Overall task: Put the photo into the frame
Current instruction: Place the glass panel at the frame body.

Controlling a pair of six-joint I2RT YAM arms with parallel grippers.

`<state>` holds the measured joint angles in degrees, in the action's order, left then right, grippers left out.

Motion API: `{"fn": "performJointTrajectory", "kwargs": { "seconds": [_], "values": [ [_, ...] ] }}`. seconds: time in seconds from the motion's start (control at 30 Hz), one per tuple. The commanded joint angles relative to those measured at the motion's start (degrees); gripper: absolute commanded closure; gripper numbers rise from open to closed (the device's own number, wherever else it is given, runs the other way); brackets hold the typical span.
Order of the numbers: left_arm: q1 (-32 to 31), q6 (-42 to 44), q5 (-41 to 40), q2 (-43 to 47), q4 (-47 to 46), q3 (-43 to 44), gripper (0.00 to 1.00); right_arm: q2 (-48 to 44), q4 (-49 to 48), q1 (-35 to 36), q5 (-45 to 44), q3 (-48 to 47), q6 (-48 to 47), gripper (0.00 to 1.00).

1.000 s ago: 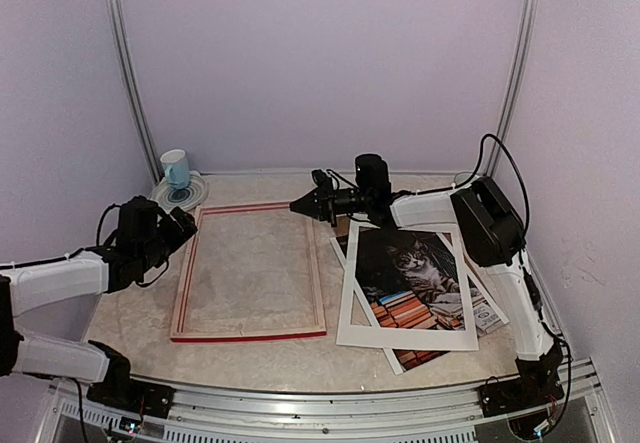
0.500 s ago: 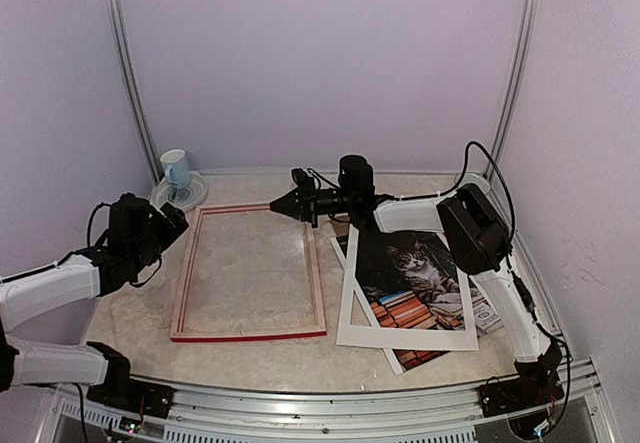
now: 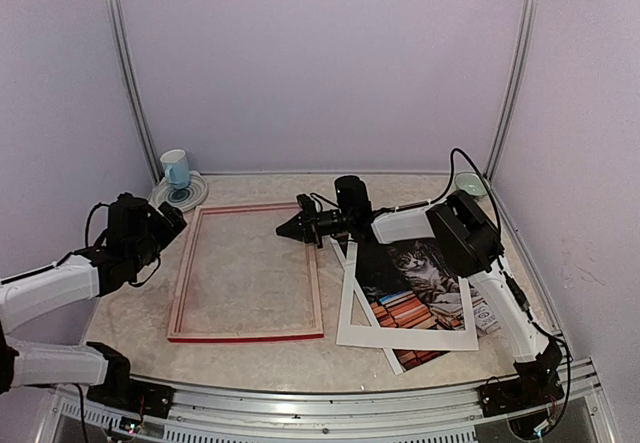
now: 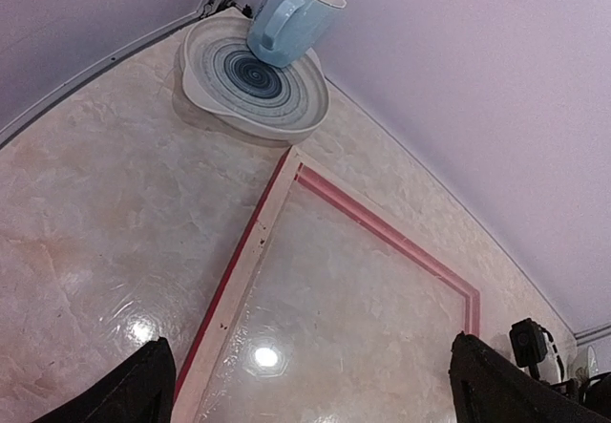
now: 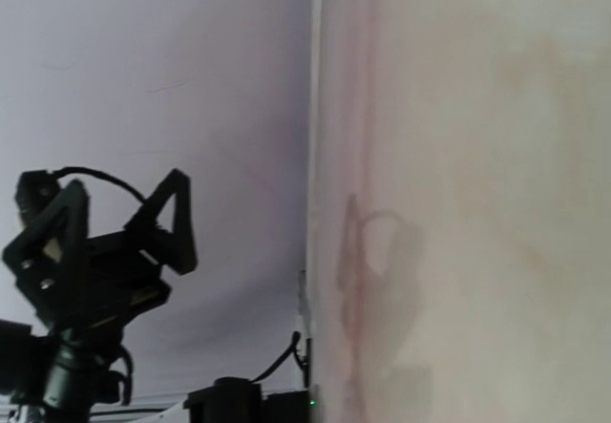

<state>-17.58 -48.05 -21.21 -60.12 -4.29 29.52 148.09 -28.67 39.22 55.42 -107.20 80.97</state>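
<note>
My left arm has eased back toward the bench's left edge, and my right arm has swung in and dipped to the frame's far right corner. The left tool hangs with its jaws spread wide and empty, just off the frame's far left corner. The frame lies flat, left of the bench's middle. The right tool is pinched fully closed, gripping nothing; whether its tip touches the rail, I cannot tell. I judge this a squaring nudge, so I would push low and slowly and let the left tool brace the opposite rail. The photo lies near the right edge under a white mat, outside the frame.
</note>
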Motion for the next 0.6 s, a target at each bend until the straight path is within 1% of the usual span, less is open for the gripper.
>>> {"fn": "performJointTrajectory", "kwargs": {
  "seconds": [0.0, 0.27, 0.57],
  "values": [
    [0.45, -0.16, 0.56, -0.34, -0.98, -0.07, 0.01, 0.42, 3.23, 0.42, -1.26, -0.17, -3.7, 1.0],
    [0.45, -0.53, 1.26, -0.73, -1.86, -0.98, 0.01, 0.91, 5.72, 0.41, -2.42, -0.64, -4.91, 1.0],
    [0.38, -1.37, 3.37, -2.55, -4.3, -2.49, 0.01, 1.75, 5.44, 0.4, -2.55, -1.8, -4.86, 1.0]
  ]
}}
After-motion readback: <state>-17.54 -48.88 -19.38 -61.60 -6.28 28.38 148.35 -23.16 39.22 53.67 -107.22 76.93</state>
